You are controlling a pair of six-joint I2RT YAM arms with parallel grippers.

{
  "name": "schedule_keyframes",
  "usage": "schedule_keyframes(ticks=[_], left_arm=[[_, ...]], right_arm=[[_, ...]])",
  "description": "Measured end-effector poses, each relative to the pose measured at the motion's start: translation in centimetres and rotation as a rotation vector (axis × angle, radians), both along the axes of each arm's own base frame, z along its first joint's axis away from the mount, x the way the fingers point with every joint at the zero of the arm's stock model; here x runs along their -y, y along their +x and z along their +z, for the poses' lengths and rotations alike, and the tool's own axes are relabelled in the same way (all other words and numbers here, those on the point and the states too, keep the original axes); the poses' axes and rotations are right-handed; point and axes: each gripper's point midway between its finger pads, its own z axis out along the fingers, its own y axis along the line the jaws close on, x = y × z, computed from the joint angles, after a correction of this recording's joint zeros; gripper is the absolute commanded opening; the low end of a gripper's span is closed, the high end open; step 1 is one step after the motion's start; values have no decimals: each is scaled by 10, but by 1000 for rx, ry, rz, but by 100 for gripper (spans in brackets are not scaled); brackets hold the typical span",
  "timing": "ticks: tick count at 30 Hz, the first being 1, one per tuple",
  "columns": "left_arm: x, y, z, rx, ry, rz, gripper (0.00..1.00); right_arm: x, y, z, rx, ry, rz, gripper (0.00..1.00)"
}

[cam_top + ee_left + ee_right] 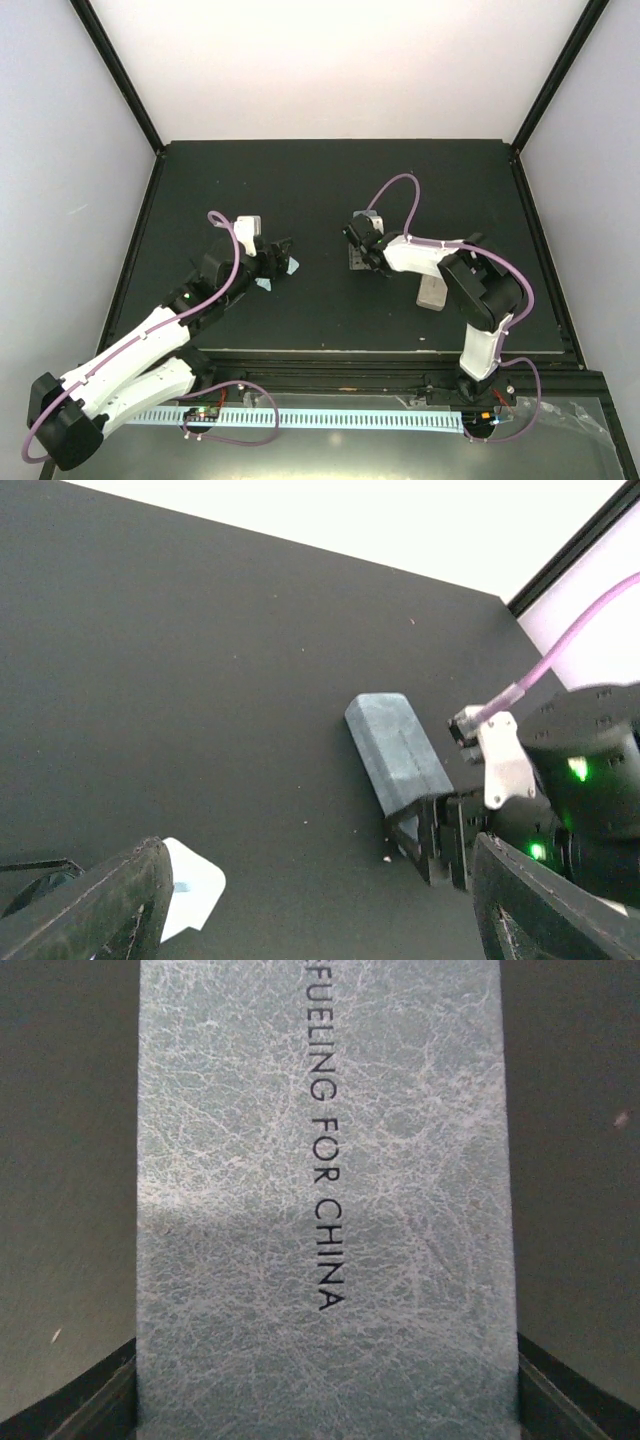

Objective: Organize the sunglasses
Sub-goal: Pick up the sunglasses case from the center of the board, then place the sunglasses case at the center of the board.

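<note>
Neither pair of sunglasses shows clearly. A thin black outline [35, 870] at the lower left of the left wrist view may be part of the black pair; I cannot tell. My right gripper [360, 247] straddles one end of the blue-grey case [357, 260]. In the right wrist view the case [320, 1160], printed "FUELING FOR CHINA", fills the gap between the fingers [95, 1405] and touches both. The case [395, 748] also shows in the left wrist view. My left gripper [278, 258] is open and empty, with a light blue cloth [190, 885] beside its left finger [100, 910].
A beige case [432, 293] lies on the black table [320, 180] under the right arm's forearm. Light blue cloth [291, 265] shows beside the left gripper. Black frame posts stand at the table's back corners, with white walls behind.
</note>
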Motion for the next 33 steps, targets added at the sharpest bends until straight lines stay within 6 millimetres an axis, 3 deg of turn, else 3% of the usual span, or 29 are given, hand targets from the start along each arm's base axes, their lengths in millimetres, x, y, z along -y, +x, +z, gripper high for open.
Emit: schedule_keyframes(ticks=[4, 10, 15, 19, 23, 29, 33], left_arm=[[1, -1, -1, -5, 0, -6, 82], [2, -1, -2, -10, 0, -13, 82], [3, -2, -2, -14, -5, -25, 82], [3, -2, -4, -17, -4, -25, 82], [3, -3, -5, -19, -4, -27, 82], [5, -5, -6, -27, -4, -43, 87], [4, -7, -11, -48, 12, -55, 92]], right_arm=[[14, 24, 6, 8, -5, -50, 59], [22, 85, 22, 44, 25, -104, 59], [30, 117, 19, 31, 16, -114, 60], [34, 118, 8, -8, -1, -99, 65], [34, 114, 2, -30, -11, -86, 97], [37, 101, 6, -24, -7, -49, 100], [48, 81, 37, 20, 19, -54, 100]])
